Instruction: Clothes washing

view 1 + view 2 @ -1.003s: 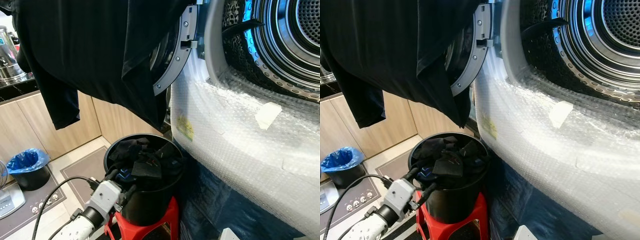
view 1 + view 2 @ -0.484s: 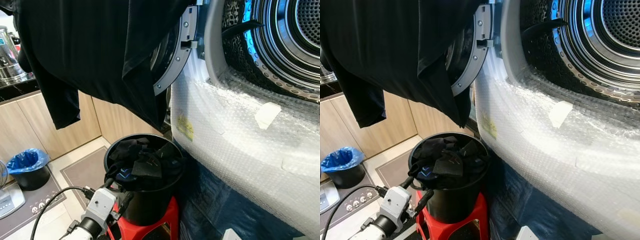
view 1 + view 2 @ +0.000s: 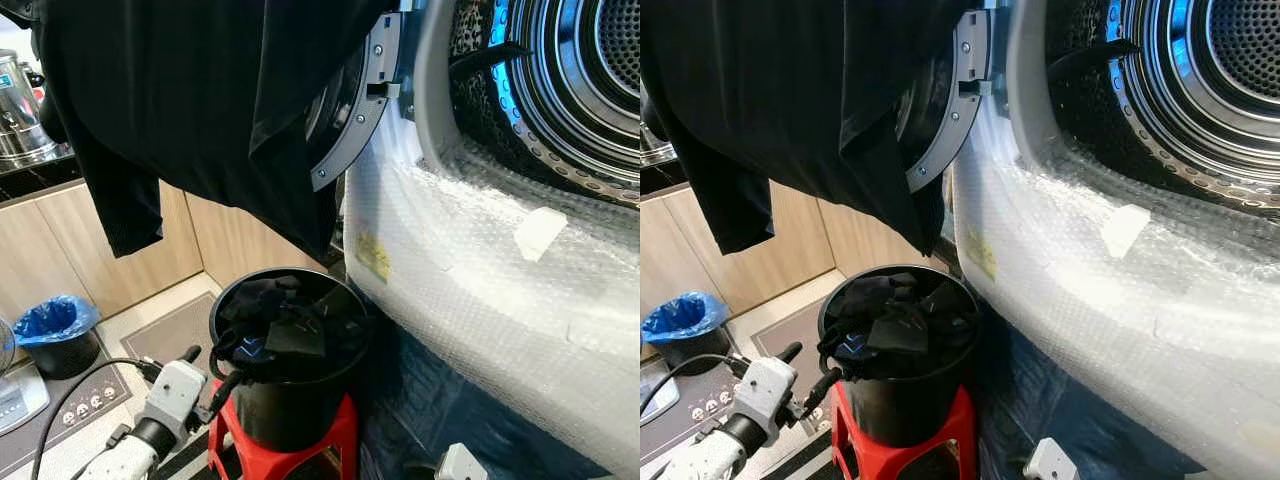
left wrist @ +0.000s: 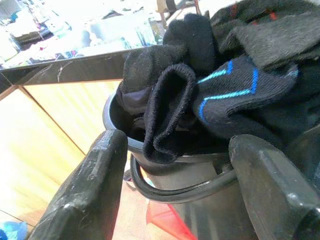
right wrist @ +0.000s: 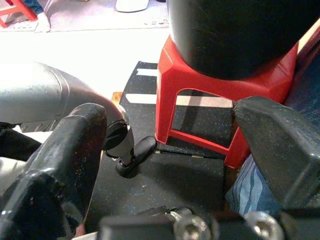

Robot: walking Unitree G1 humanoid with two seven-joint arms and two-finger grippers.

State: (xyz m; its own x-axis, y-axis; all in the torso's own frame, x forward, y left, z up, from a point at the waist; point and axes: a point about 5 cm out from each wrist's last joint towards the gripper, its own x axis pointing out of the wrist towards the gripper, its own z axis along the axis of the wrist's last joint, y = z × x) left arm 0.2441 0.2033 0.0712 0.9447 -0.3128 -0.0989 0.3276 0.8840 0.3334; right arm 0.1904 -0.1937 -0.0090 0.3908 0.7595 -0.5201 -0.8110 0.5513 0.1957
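Hovering with fingers spread wide and empty, the left gripper (image 3: pixel 200 372) sits just beside the black bucket (image 3: pixel 290 400), its sock pile (image 4: pixel 220 95) straight ahead.

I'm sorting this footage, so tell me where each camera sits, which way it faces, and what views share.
Left and right eye views: on the head, looking forward and down at the black bucket of dark clothes beside the washer drum; left gripper at lower left.
Left wrist view: along the open left jaws at the bucket's clothes.
Right wrist view: low, along the open right gripper toward the red stool.
Shared: bucket and stool.
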